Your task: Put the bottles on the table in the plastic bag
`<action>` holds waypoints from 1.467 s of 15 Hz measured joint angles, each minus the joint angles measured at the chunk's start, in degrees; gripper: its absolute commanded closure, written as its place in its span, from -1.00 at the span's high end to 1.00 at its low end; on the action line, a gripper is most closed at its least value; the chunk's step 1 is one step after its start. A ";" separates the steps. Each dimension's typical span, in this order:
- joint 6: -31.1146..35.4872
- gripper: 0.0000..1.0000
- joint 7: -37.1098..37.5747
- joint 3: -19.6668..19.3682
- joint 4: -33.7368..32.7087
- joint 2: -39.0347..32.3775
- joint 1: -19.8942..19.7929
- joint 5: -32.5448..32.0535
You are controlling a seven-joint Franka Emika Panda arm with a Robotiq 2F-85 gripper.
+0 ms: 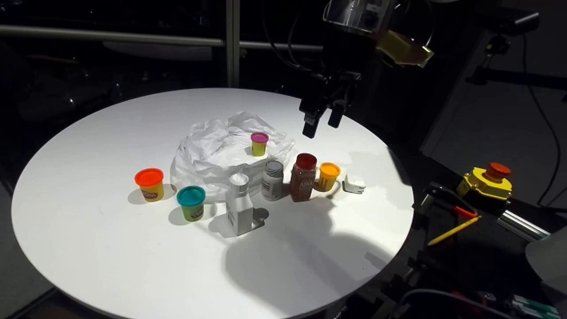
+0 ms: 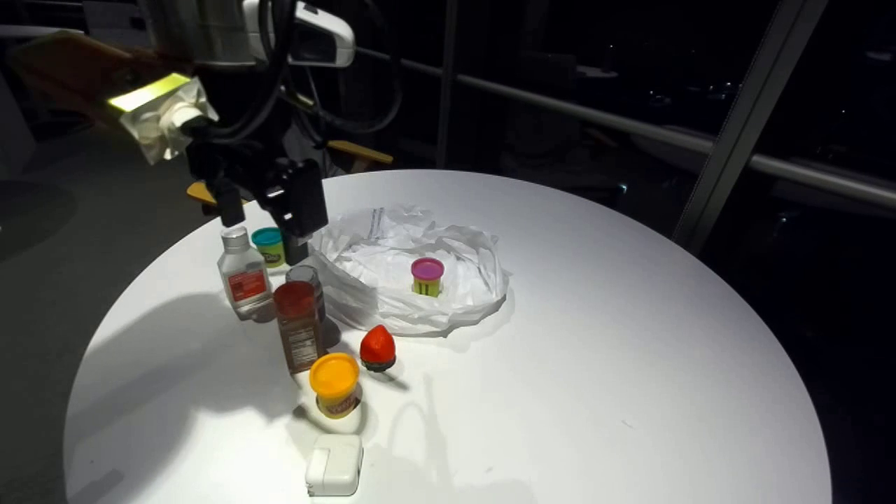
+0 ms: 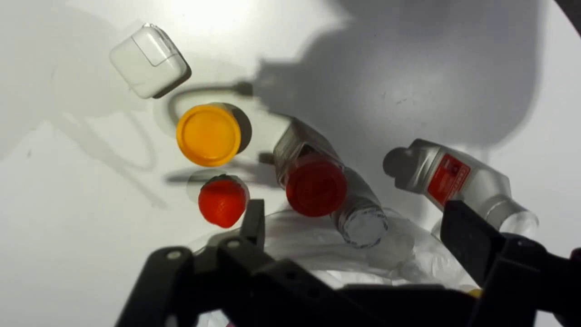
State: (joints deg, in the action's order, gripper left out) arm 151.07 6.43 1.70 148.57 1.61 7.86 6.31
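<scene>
Strawberry (image 3: 222,202), charger (image 3: 147,63) near orange pot (image 3: 209,135)

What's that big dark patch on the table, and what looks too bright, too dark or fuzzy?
In both exterior views, it's a shadow, probably from the robot arm, across the white table, with much of the background very dark; in the wrist view, glare bleaches the table at the top edge, and the hand is dark and looks slightly soft.
</scene>
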 measured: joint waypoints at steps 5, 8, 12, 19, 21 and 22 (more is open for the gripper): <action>2.56 1.00 -4.15 2.27 3.53 -0.59 0.02 -0.11; 6.02 1.00 -4.44 2.95 3.86 -2.60 0.02 -0.26; 11.22 1.00 -4.34 2.88 3.56 -7.08 -0.06 -1.43; 17.50 1.00 -3.66 2.01 0.67 -12.68 -0.78 -2.72; 18.23 0.46 -3.08 1.34 -0.24 -13.43 -0.78 -2.97; 18.30 0.32 -2.68 0.90 -0.63 -13.78 -0.77 -3.26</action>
State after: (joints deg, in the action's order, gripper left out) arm 169.37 3.75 2.60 147.93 -12.17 7.09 3.05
